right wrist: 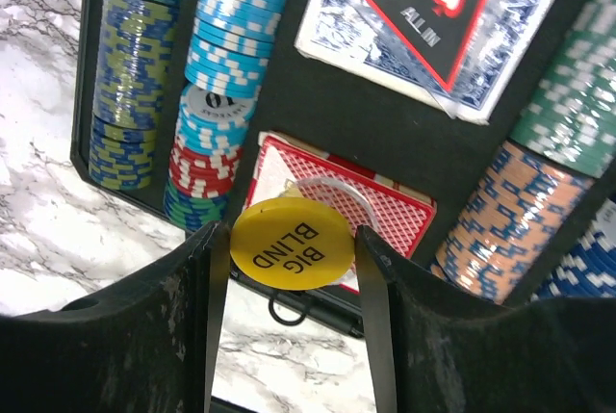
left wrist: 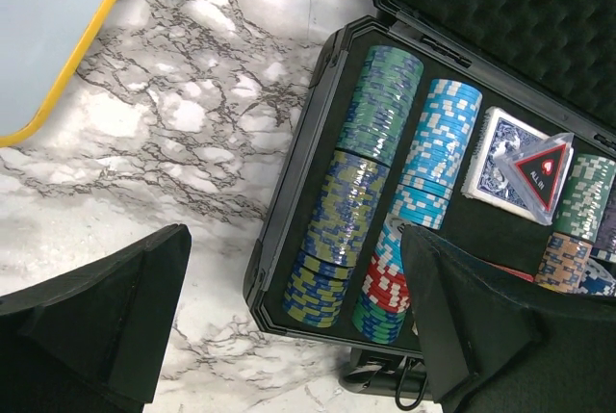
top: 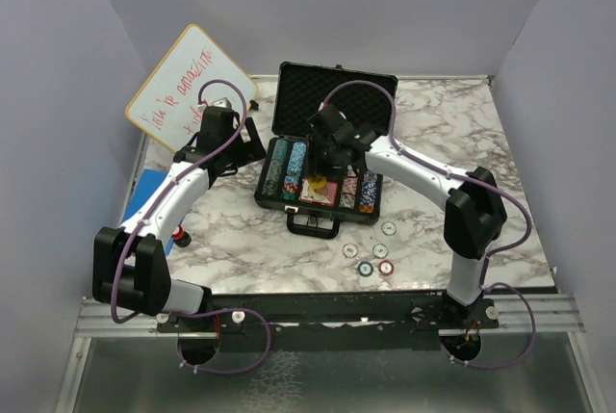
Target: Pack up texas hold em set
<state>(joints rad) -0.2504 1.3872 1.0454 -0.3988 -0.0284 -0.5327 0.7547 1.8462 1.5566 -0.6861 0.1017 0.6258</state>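
Black briefcase point(top: 300, 95) lies open, chips point(left wrist: 358, 192) racked inside; yellow disc point(right wrist: 292, 243) (BIG BLIND) above red deck point(right wrist: 399, 211).

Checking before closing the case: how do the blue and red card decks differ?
The blue deck has a blue back; the red deck a red one. The blue deck carries a triangular ALL IN marker; the red deck has the yellow BIG BLIND disc held over it by the right end effector. Both lie flat in the briefcase.
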